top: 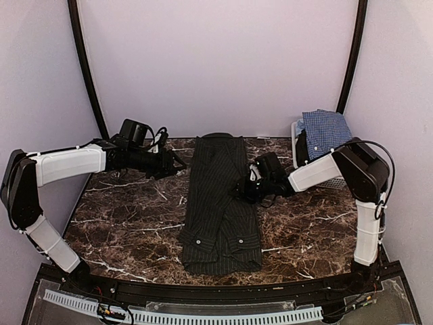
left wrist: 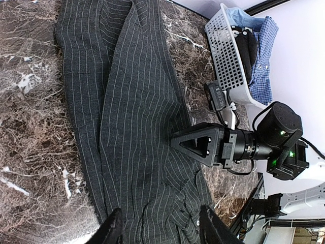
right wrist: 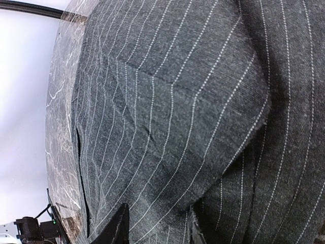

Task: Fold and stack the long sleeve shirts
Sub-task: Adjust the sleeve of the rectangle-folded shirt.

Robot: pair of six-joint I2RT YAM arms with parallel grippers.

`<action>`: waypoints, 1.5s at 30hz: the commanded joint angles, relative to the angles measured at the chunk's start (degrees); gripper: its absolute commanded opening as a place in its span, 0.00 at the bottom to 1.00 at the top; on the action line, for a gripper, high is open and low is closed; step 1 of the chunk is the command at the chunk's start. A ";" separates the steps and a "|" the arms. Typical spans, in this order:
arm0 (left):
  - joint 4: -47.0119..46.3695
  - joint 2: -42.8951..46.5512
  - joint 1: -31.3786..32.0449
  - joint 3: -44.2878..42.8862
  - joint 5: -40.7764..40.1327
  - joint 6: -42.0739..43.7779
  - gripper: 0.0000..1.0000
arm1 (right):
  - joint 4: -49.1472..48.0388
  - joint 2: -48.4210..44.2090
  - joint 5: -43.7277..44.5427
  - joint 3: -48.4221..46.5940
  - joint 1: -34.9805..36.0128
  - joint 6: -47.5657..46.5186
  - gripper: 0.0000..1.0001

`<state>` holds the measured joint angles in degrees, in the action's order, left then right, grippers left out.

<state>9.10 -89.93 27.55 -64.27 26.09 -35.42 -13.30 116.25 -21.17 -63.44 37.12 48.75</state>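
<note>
The black pinstriped long sleeve shirt (top: 220, 210) lies folded into a long strip down the middle of the marble table (top: 122, 217). The blue-and-white check shirt (top: 326, 130) hangs over the white basket (top: 296, 143) at the back right. My right gripper (top: 242, 188) is down at the black shirt's right edge. In the right wrist view its fingers (right wrist: 119, 229) stand apart with a folded flap of the black shirt (right wrist: 177, 101) between them. My left gripper (top: 179, 162) hovers left of the shirt, open and holding nothing. Its wrist view looks across the black shirt (left wrist: 132, 112) to the right gripper (left wrist: 198, 145).
The white slatted basket (left wrist: 226, 56) holds the check shirt (left wrist: 264, 61) and something dark. It stands at the table's back right corner, close behind the right arm. Curved black poles and pale walls close in the back. A black rail runs along the near edge.
</note>
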 commanded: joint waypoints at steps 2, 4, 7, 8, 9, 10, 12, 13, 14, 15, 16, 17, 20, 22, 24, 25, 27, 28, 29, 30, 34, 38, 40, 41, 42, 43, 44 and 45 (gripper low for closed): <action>0.50 2.05 0.22 0.28 0.26 0.09 0.49 | -1.92 1.47 0.29 -2.57 0.32 0.99 0.31; 0.56 2.10 0.24 0.22 0.32 0.15 0.49 | -1.76 1.44 0.63 -3.09 0.32 0.99 0.26; 0.63 2.12 0.22 0.16 0.23 0.34 0.49 | -0.94 1.43 1.23 -4.06 0.31 0.71 0.15; 0.64 2.06 0.22 0.18 0.25 0.35 0.49 | -0.72 1.37 1.48 -4.32 0.32 0.66 0.11; 0.65 2.09 0.22 0.19 0.22 0.35 0.49 | -0.54 1.23 1.71 -4.47 0.30 0.58 0.07; 0.65 2.12 0.27 0.15 0.24 0.42 0.49 | -0.27 1.05 2.00 -4.65 0.29 0.51 0.03; 0.63 2.08 0.23 0.05 0.36 0.48 0.49 | 0.28 0.83 2.46 -4.96 0.20 0.19 0.00; 0.60 2.11 0.18 0.03 0.32 0.46 0.49 | 0.63 0.70 2.95 -5.02 0.21 0.08 0.00; 0.57 2.12 0.21 0.00 0.38 0.44 0.49 | 0.86 0.50 3.10 -5.03 0.23 -0.09 0.00; 0.53 2.04 0.22 -0.03 0.37 0.44 0.49 | 1.11 0.29 3.40 -5.05 0.22 -0.23 0.00; 0.55 2.04 0.24 -0.01 0.46 0.51 0.49 | 1.43 0.07 3.95 -5.03 0.18 -0.43 0.00; 0.60 2.00 0.23 0.00 0.46 0.52 0.49 | 1.95 -0.27 4.49 -5.03 0.22 -0.67 0.00; 0.71 2.09 0.25 0.01 0.50 0.63 0.49 | 3.25 -1.54 6.14 -4.84 -0.01 -1.38 0.00; 0.88 2.12 0.28 0.02 0.46 0.69 0.49 | 4.09 -2.61 7.36 -4.52 -0.33 -1.91 0.00; 1.09 2.13 0.24 -0.02 0.41 0.82 0.49 | 5.21 -3.54 8.58 -4.52 -0.68 -2.51 0.00; 1.18 2.11 0.23 0.00 0.42 0.89 0.49 | 5.75 -3.93 9.07 -4.56 -0.77 -2.90 0.00; 1.64 1.94 0.28 0.14 0.39 1.02 0.49 | 6.60 -4.22 9.52 -4.67 -1.20 -3.49 0.00; 2.06 1.86 0.30 0.32 0.38 0.99 0.50 | 6.76 -4.39 9.75 -4.69 -1.33 -3.63 0.00; 2.33 1.58 0.35 0.43 0.31 1.10 0.49 | 6.93 -4.55 9.88 -4.68 -1.49 -3.76 0.00; 2.96 1.46 0.50 0.70 0.29 1.17 0.50 | 7.15 -4.65 10.04 -4.72 -1.66 -3.92 0.00; 4.57 0.76 1.33 1.92 -0.08 1.85 0.50 | 7.76 -5.25 11.05 -4.24 -2.38 -4.30 0.00; 6.08 0.54 2.29 3.50 -0.52 2.33 0.50 | 6.49 -5.47 7.80 -3.75 -2.28 -4.23 0.00; 6.47 0.59 2.74 4.58 -0.78 2.60 0.50 | 6.23 -5.46 7.58 -3.51 -1.59 -4.14 0.06; 6.37 0.73 2.90 5.58 -0.86 2.54 0.50 | 6.14 -5.48 7.58 -3.28 -1.33 -4.07 0.12; 6.24 0.92 2.92 6.05 -0.86 2.33 0.50 | 5.72 -5.59 7.40 -2.96 -1.02 -3.77 0.18; 5.92 1.04 3.01 7.09 -0.82 2.17 0.50 | 4.83 -5.67 7.00 -2.40 -0.82 -3.27 0.23; 5.74 1.26 3.02 7.64 -0.81 1.88 0.50 | 3.99 -5.76 6.55 -1.80 -0.56 -2.75 0.27; 5.55 1.39 3.14 8.54 -0.83 1.78 0.50 | 3.42 -5.77 6.28 -1.36 -0.23 -2.30 0.31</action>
<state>13.54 -89.93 30.28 -58.52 25.71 -34.06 -6.44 112.84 -13.17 -66.83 35.53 45.19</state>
